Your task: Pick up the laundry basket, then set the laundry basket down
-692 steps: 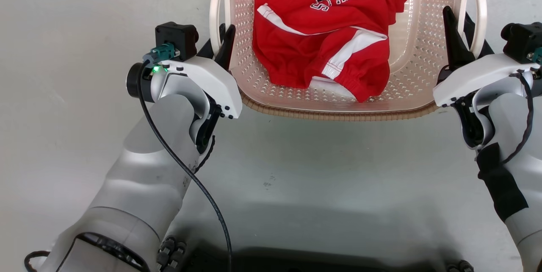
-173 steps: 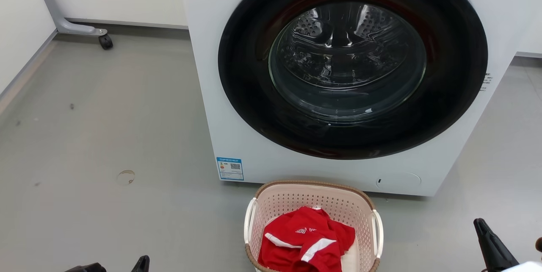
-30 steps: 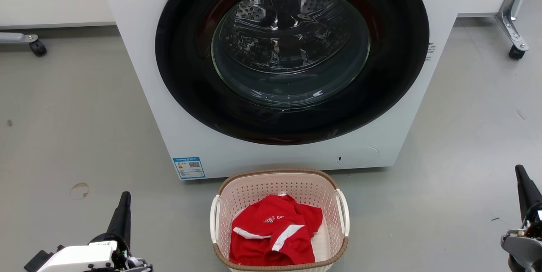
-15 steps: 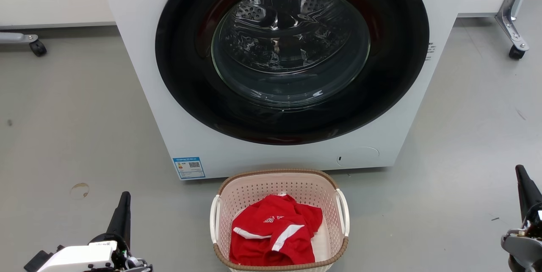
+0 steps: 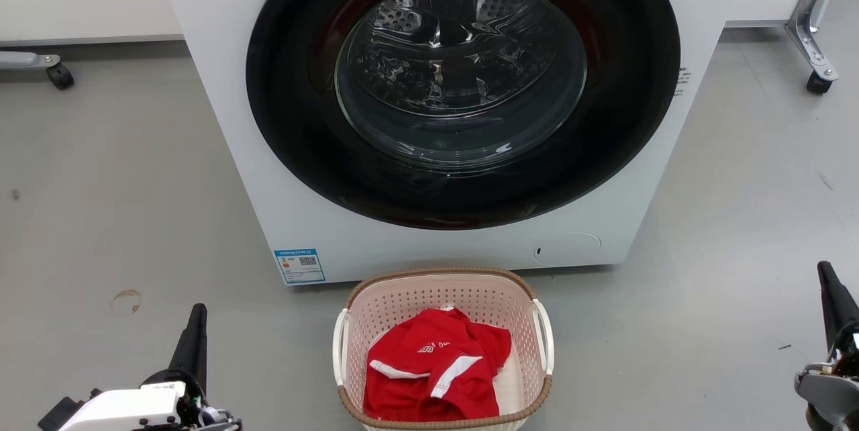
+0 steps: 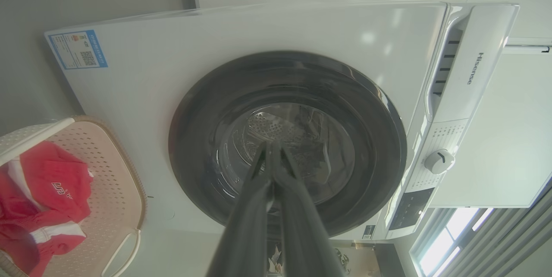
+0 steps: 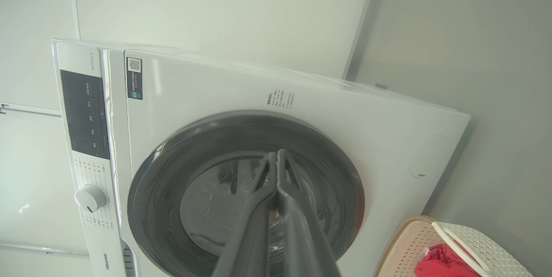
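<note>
Basket (image 5: 402, 300) stands upright on the floor (image 5: 134, 182), just in front of the washer (image 5: 221, 149) and centred under its door (image 5: 463, 82), with a red shirt (image 5: 436, 370) heaped inside. You cannot tell whether its far rim touches the washer. Nothing holds it. The left gripper (image 5: 197, 315) is over the floor at the lower left of the head view and the right gripper (image 5: 827, 276) at the lower right. Each is well apart from the white handles (image 5: 341, 344) and clenched tip to tip on nothing, as both wrist views make plain.

As things lie, I'd judge the task at its end rather than its start: the basket is down, level, free of any grip and squarely before the door. If the lift is not yet done, everything is left — both handles to take, raise and lower. The pictures alone cannot settle that for you, but arms set wide and pointing at the washer, not the handles, speak for done.

The head view gives you the whole basket with a gripper on either side, but cuts the washer off above the door. The left wrist view adds the dial (image 6: 439, 161) and dark panel (image 6: 414, 212), with the basket at its lower left. The right wrist view catches just a corner of the basket — and the dial from the other side.
</note>
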You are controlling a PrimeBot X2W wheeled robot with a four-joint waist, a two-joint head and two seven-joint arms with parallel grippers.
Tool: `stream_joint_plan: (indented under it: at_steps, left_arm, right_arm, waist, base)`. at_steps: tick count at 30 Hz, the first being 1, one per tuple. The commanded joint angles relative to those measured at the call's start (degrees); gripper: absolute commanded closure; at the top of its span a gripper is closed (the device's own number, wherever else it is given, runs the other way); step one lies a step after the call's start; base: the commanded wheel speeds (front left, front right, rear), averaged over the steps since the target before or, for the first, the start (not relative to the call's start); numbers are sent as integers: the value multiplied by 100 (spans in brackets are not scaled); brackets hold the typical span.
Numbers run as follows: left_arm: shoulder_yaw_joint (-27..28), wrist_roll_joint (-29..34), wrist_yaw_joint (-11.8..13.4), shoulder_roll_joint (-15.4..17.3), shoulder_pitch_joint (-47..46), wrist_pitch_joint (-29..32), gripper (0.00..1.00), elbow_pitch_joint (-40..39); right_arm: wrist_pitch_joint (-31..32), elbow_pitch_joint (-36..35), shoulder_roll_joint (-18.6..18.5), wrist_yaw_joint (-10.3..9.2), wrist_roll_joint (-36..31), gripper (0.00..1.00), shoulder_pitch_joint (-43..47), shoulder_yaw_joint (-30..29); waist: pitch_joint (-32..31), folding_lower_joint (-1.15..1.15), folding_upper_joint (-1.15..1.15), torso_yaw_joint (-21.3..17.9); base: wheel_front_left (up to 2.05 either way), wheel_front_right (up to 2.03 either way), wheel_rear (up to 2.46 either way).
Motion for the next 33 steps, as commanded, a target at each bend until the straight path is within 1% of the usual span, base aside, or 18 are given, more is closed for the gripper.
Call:
stream_joint_plan:
  at_steps: [1,33]
  left_arm:
    - [195,0,-59,41,-285,23,100,-132]
    - [208,11,-59,33,-286,33,100,-132]
  right_arm:
    - [41,-153,-142,28,0,100,-276,78]
    - [45,-153,-139,28,-4,100,-277,73]
  waist:
    - [0,0,0,0]
    - [0,0,0,0]
  base:
    - [0,0,0]
    - [0,0,0]
